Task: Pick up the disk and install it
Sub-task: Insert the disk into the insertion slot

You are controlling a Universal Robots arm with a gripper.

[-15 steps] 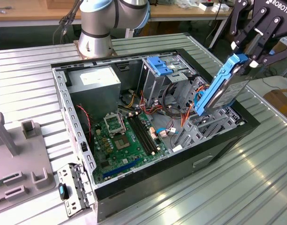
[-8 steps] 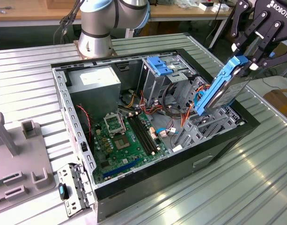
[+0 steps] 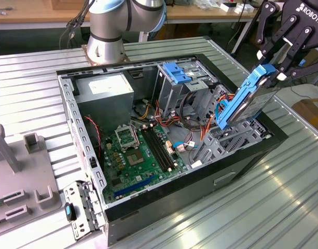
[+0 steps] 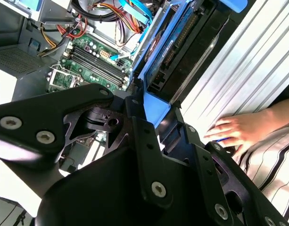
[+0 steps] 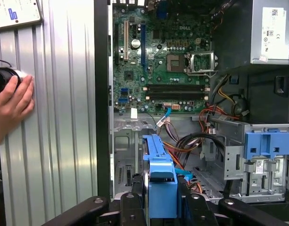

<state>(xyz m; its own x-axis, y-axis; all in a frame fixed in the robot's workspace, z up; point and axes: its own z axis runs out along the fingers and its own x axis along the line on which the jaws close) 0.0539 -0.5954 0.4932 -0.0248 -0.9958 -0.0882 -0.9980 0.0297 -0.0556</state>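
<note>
worktop (image 3: 262, 207): one, ribbed metal; carries everything below
grey fixture (image 3: 13, 166): one, at the exterior view's left edge
loose bracket (image 3: 82, 210): one, metal, lying just beside the case's near corner
robot arm (image 3: 109, 28): one; base stands behind the case
case (image 3: 164, 210): one, open side up; holds one power supply, one motherboard, one drive cage and a bundle of cables
power supply (image 3: 104, 91): grey box with white label, in the far-left corner of the case
motherboard (image 3: 138, 155): green, flat on the case floor
drive cage (image 3: 174, 91): metal; one blue latch (image 3: 177, 71) on top
disk (image 3: 242, 106): one, in blue carrier; tilted, upper end in the hand, lower end over the grey bay at the case's right end
hand (image 3: 270, 67): clamped on the disk's upper end; seen gripping the carrier in the first wrist view (image 5: 161, 207)
person (image 4: 243, 129): one; palm on the worktop beside the case
</note>
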